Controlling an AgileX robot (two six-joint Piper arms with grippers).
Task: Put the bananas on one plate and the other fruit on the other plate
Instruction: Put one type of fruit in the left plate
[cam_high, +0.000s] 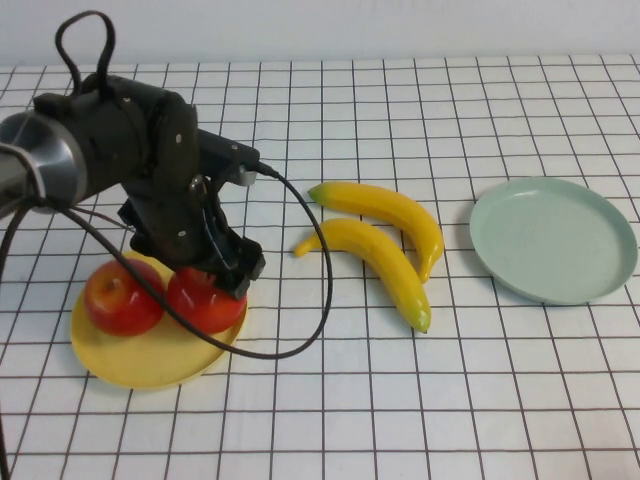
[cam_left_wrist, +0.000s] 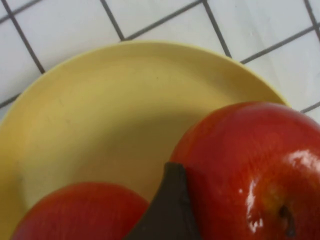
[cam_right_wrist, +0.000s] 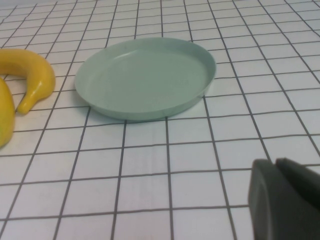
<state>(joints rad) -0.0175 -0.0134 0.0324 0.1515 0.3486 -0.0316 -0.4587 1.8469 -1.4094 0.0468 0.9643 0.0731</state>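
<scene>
- Yellow plate (cam_high: 130, 365): near left of the worktop (cam_high: 400, 420); carries both apples.
- Left apple (cam_high: 122, 298): on the yellow plate, touching or just beside its twin.
- Right apple (cam_high: 207, 298): on the yellow plate, directly under the left end effector (cam_high: 215, 270).
- Left end effector: low over the right apple, jaws wide; one dark finger (cam_left_wrist: 167, 210) sits between the two apples. Whether it grips the apple cannot be told; judged released.
- Bananas, far one (cam_high: 385, 210) and near one (cam_high: 380, 265): side by side at mid-worktop, off any plate.
- Green plate (cam_high: 553, 238): right side, bare, just right of the bananas.
- Right end effector (cam_right_wrist: 285, 200): out of the high view; seen from its own wrist on the near side of the green plate, jaws closed, nothing held.
- Status, judged: apples done; bananas remain.
- Handling note, judged: lift the left end effector straight up, jaws wide, so the finger does not roll either apple off the plate. Then take each banana across its middle, since the glossy curve may twist in a grip near a tip.
</scene>
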